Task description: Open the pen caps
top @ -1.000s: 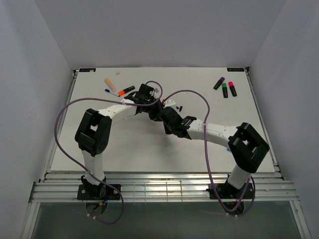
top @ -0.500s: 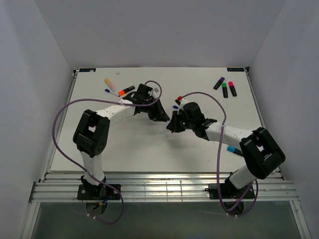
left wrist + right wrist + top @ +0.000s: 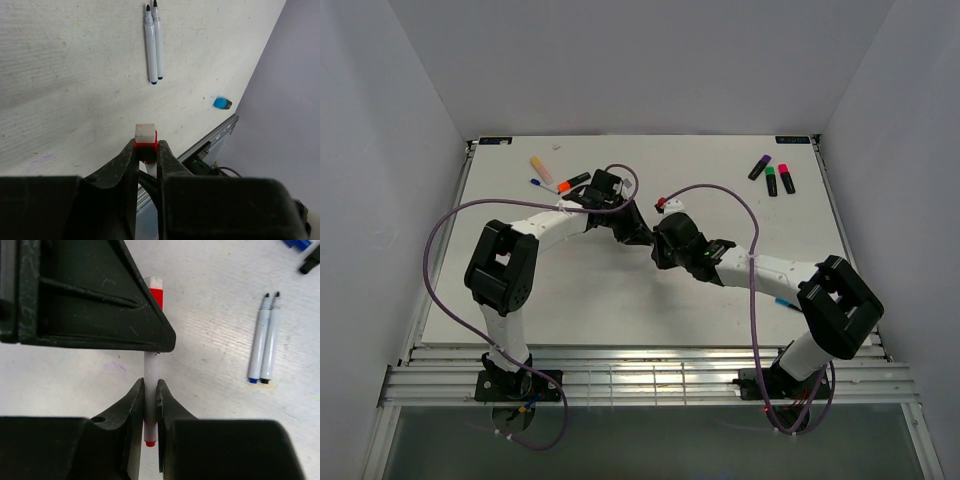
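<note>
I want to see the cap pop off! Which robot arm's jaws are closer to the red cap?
Left. The left arm has its jaws clamped on the red cap; the right arm has its jaws on the white barrel beside it, off the cap.

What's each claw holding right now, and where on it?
Both grip one thin white pen. The left claw is clamped on its red cap, and the right claw is clamped on its barrel.
</note>
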Robot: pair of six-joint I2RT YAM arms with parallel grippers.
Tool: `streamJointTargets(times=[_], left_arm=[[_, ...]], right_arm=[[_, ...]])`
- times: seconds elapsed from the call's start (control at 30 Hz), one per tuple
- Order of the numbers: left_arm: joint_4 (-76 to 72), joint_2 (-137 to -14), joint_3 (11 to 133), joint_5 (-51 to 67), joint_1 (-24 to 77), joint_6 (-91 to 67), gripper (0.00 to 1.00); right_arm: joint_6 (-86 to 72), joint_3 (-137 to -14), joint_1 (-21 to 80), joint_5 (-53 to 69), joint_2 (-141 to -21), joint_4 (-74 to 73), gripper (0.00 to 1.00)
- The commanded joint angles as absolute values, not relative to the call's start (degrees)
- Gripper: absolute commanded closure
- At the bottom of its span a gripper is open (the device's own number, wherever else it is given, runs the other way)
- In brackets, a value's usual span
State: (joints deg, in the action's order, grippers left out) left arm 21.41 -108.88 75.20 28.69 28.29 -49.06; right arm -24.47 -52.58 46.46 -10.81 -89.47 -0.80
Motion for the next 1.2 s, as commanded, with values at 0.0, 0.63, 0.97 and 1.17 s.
streamJointTargets(times=[0.0, 0.63, 0.97, 1.17], left_arm=[[20.1, -107.0, 74.0, 16.0, 22.0, -49.4, 1.00], [-0.5, -94.2, 60.1, 20.0, 18.0, -52.9, 1.00], [1.8, -99.8, 63.4, 25.0, 18.6, -49.5, 1.00], [4.6, -104.7, 68.5, 24.4, 21.9, -45.5, 1.00]], right_arm=[[-20.7, -52.6, 48.7, -32.3, -86.0, -18.0, 0.92], [-33.0, -38.8, 40.0, 39.2, -86.8, 22.7, 0.92], [-19.4, -51.1, 40.0, 8.1, -86.5, -6.8, 0.92], [-18.1, -54.8, 39.9, -5.2, -90.3, -9.9, 0.92]])
